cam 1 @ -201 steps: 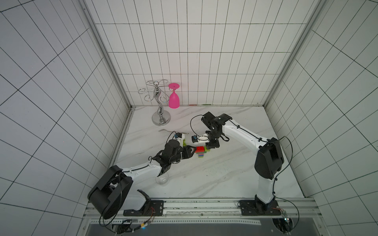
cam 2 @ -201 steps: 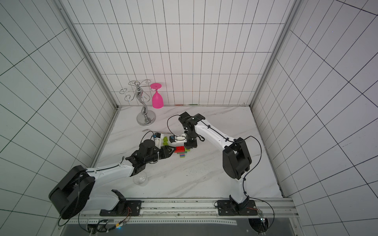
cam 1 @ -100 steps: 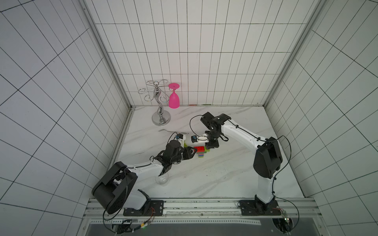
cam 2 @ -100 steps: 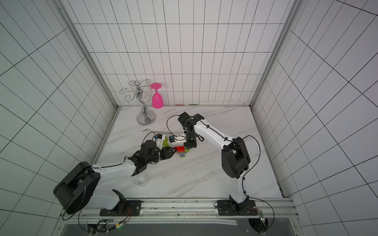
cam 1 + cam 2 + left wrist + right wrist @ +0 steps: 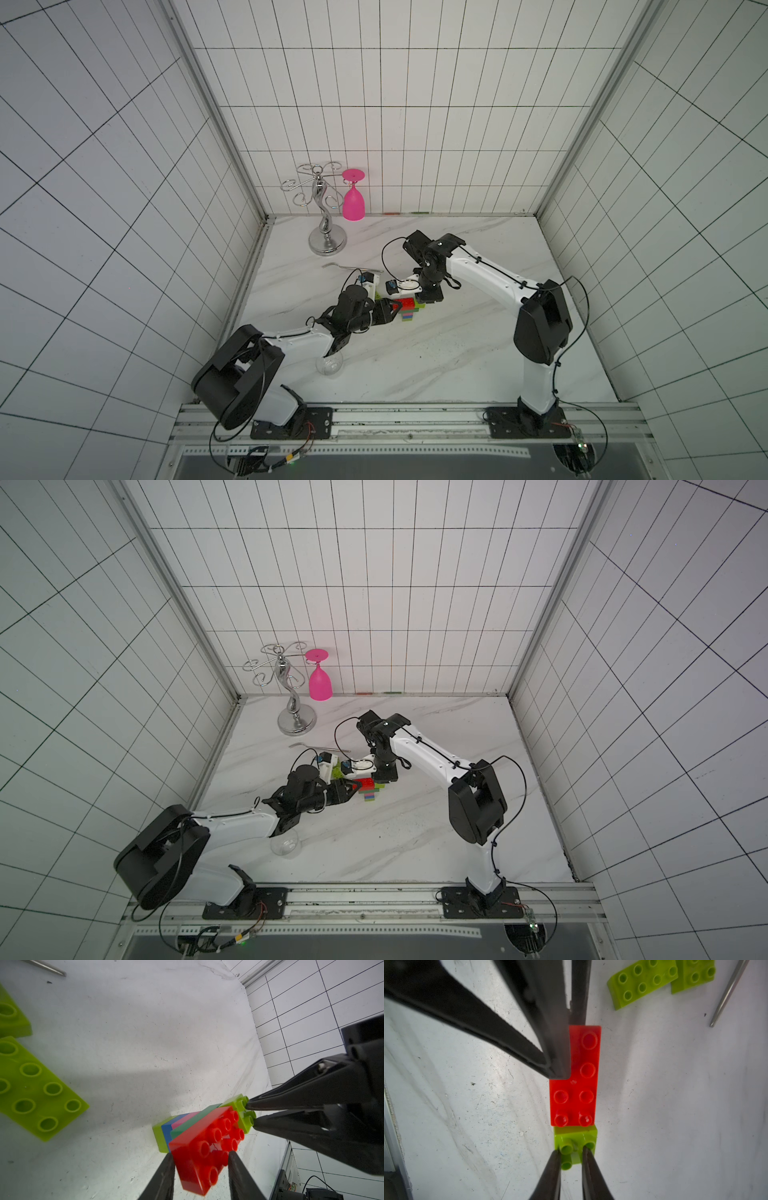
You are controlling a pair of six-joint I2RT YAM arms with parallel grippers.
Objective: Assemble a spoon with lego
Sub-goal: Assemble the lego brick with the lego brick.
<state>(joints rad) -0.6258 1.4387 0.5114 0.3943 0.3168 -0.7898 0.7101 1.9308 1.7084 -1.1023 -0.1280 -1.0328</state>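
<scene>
Right wrist view: the left gripper point(image 5: 568, 1047) covers a corner of the red brick point(image 5: 577, 1097); a lime brick point(image 5: 693, 976) and the metal utensil point(image 5: 726, 993) run off the frame. In both top views a clear glass point(image 5: 330, 368) point(image 5: 286, 845), eight o'clock of the spoon point(image 5: 409, 305), lies half under the left arm point(image 5: 299, 338).

Below me the white marble table point(image 5: 415, 365) carries a silver stand point(image 5: 327, 245), a thin metal utensil point(image 5: 351, 267), two loose lime bricks point(image 5: 641, 982), the spoon point(image 5: 409, 307), and what looks like a clear glass point(image 5: 330, 368), partly hidden
</scene>
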